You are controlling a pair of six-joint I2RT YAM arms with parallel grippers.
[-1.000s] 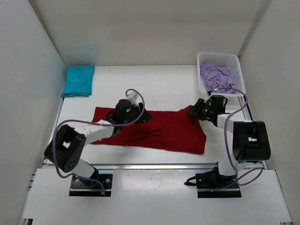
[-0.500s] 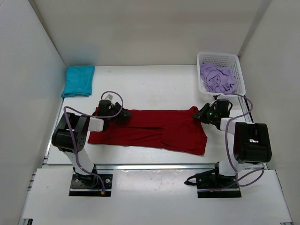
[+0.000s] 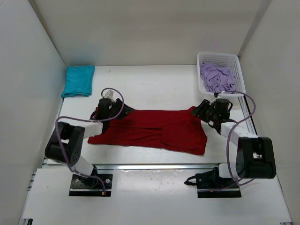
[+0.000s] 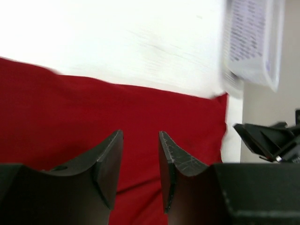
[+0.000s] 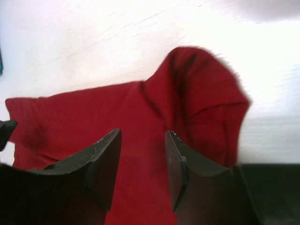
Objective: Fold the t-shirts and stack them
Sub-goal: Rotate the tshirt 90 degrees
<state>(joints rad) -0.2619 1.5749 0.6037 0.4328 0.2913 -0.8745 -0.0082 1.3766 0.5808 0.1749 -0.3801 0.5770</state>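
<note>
left gripper [image 4: 140, 136], right gripper [image 5: 143, 134]: jaws parted, empty, over red t-shirt [image 3: 154, 131]

Right hand [image 5: 143, 136], fingers apart, over rumpled dark red t-shirt [image 5: 84, 112]

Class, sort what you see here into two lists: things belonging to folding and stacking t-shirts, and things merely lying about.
Job in hand:
folded teal cloth t-shirt
spread dark red cloth t-shirt
crumpled lilac cloth t-shirt

Lying about:
white plastic mesh basket

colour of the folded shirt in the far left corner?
Teal. The folded t-shirt shows best in the top external view.
</note>
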